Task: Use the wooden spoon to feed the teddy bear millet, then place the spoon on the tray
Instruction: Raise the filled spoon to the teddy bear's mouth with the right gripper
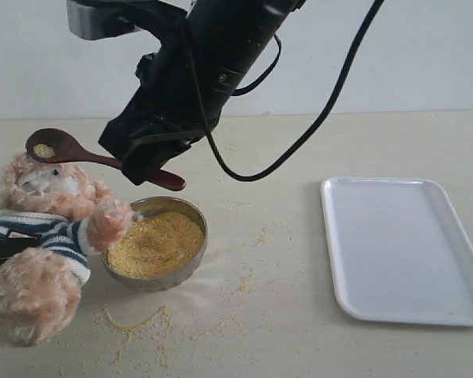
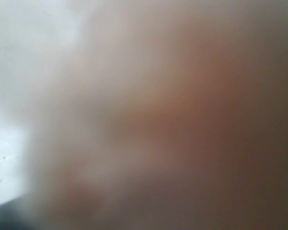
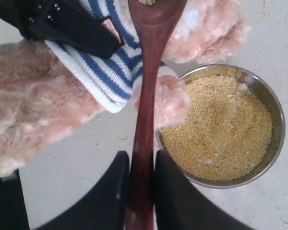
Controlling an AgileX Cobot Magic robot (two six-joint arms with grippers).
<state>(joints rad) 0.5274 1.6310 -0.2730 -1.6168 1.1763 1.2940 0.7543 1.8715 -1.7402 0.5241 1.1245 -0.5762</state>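
My right gripper (image 1: 139,168) reaches across to the left and is shut on the handle of the wooden spoon (image 1: 79,152). The spoon's bowl hovers just above the teddy bear (image 1: 39,197) and carries a small pile of millet (image 1: 43,150). In the right wrist view the jaws (image 3: 142,160) clamp the spoon (image 3: 146,91) over the bear's paw (image 3: 170,98). More millet (image 1: 155,242) fills the steel bowl (image 1: 192,213). The white tray (image 1: 406,248) lies at the right. A black finger (image 3: 72,26) of the left gripper lies against the bear's striped shirt. The left wrist view is a brown blur.
Stray millet grains (image 1: 138,321) lie scattered on the tabletop in front of and to the right of the bowl. A black cable (image 1: 299,142) loops down from the right arm between the bowl and the tray.
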